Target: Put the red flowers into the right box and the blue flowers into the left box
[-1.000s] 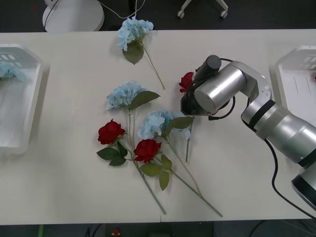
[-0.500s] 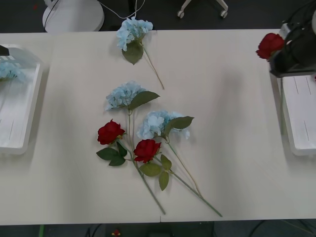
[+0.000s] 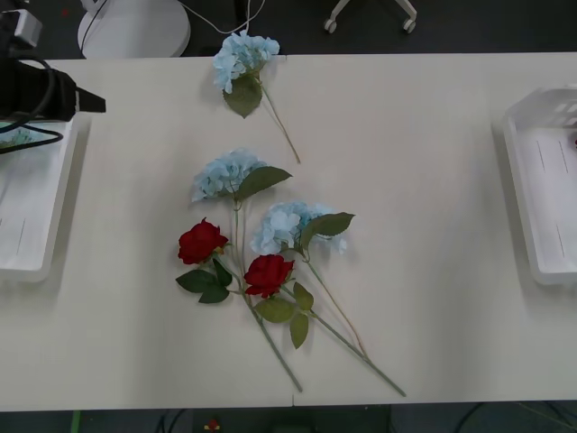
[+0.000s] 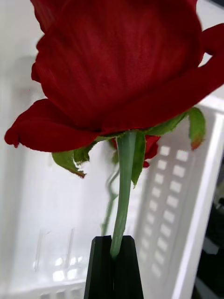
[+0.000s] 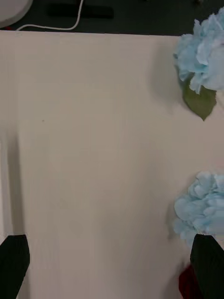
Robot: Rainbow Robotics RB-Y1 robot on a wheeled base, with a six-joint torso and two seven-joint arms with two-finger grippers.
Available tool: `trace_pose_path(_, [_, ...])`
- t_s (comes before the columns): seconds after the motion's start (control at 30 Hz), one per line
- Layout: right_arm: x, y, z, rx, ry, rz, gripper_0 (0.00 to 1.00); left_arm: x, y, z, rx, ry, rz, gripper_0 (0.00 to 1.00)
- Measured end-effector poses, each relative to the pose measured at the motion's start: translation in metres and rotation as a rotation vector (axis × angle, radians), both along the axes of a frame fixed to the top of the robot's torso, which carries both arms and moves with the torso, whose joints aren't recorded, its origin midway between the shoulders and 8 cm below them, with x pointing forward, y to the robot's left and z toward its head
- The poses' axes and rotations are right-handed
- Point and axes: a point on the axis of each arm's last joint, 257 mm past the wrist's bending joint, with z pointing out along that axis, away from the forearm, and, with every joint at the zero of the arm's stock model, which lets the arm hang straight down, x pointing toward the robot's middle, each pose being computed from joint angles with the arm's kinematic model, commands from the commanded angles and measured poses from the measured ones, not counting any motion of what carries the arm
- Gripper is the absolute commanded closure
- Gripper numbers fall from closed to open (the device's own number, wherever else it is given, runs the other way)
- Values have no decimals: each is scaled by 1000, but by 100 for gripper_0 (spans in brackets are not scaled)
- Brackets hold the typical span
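The right gripper (image 4: 113, 267) has its two black fingers (image 4: 99, 268) pressed together, a red flower (image 4: 116, 70) stem pinched between their tips. The left gripper (image 5: 112, 264) is spread wide, one finger at each corner, nothing between them, its arm (image 3: 36, 90) at far left

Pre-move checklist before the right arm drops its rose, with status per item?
1. Grip: right gripper shut on the stem of a red rose: ok.
2. Position: white tray wall of the right box lies behind the rose: ok.
3. Drop spot: another red bloom already lies in that box; whether the stems will tangle: cannot tell.
4. Left gripper open and empty above the table, beside the left box: ok.
5. Left arm's next targets: three blue flowers unboxed on the table: not ok.
6. Two red roses on the table: not ok.
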Motion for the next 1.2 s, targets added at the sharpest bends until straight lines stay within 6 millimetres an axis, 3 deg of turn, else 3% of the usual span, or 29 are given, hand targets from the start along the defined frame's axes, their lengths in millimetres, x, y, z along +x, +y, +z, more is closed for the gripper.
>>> trace_pose_path(0.17, [8, -36, -12, -95, -59, -24, 100, -20, -52, -10, 108, 45, -61, 0])
trace_pose_path(0.33, [5, -56, -36, -162, -56, -35, 100, -55, -99, -18, -18, 127, 68, 0])
trace_pose_path(0.53, [-9, -71, -73, -191, -33, -32, 100, -107, -118, -39, -117, 182, 190, 0])
trace_pose_path(0.73, [-16, -72, -99, -228, -4, -16, 100, -151, -127, -86, -126, 272, 224, 0])
trace_pose_path(0.77, [-16, -71, -101, -226, -3, -15, 98, -156, -130, -95, -155, 299, 262, 0])
trace_pose_path(0.83, [-16, -69, -102, -223, -3, -12, 80, -164, -137, -109, -229, 347, 353, 0])
trace_pose_path(0.9, [-16, -69, -102, -223, -3, -12, 69, -168, -145, -121, -292, 375, 433, 0])
trace_pose_path(0.97, [-15, -69, -102, -223, -4, -12, 45, -170, -153, -131, -314, 376, 463, 0])
trace_pose_path(1.03, [-14, -69, -101, -222, -10, -10, 33, -170, -161, -142, -300, 360, 450, 0])
trace_pose_path(1.1, [-13, -68, -101, -222, -14, -8, 27, -167, -166, -153, -279, 341, 444, 0])
trace_pose_path(1.2, [-12, -66, -100, -201, -25, -12, 25, -160, -173, -175, -258, 330, 442, 0])
